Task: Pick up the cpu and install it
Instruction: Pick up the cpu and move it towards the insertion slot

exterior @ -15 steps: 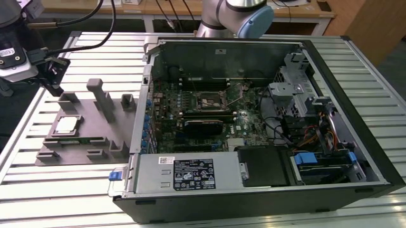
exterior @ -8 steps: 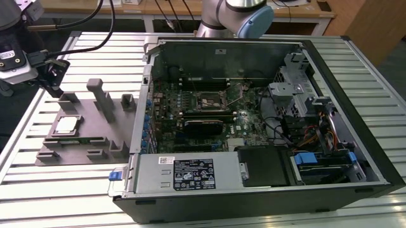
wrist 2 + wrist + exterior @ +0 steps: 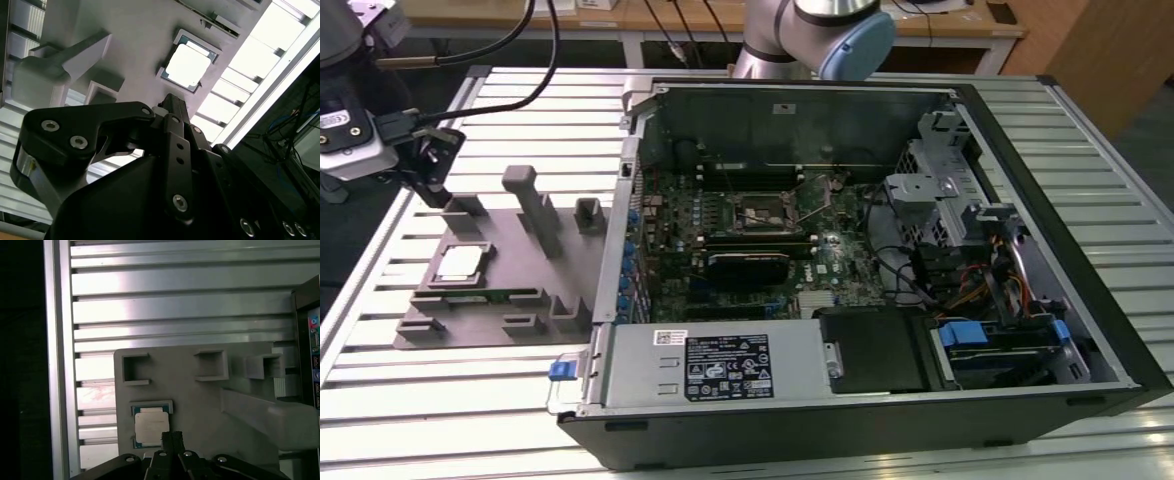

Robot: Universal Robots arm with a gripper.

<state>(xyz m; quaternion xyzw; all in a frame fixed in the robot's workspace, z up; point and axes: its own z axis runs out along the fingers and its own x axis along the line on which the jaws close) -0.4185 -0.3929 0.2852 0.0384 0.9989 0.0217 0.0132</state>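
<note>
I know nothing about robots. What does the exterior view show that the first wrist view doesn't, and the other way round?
Exterior view, not the first wrist view: the motherboard inside the open computer case, its socket, and the arm's blue-capped joint beyond the case. First wrist view, not the exterior: a look straight down past the gripper onto the cpu in its recess. Both: the cpu, the gripper, the grey holder tray and the slatted table.

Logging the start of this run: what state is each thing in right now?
cpu, lying flat in its recess on the grey holder, not gripped.
gripper, shut, empty, over the grey holder.
computer case, lying on its side, side panel off, motherboard exposed.
</note>
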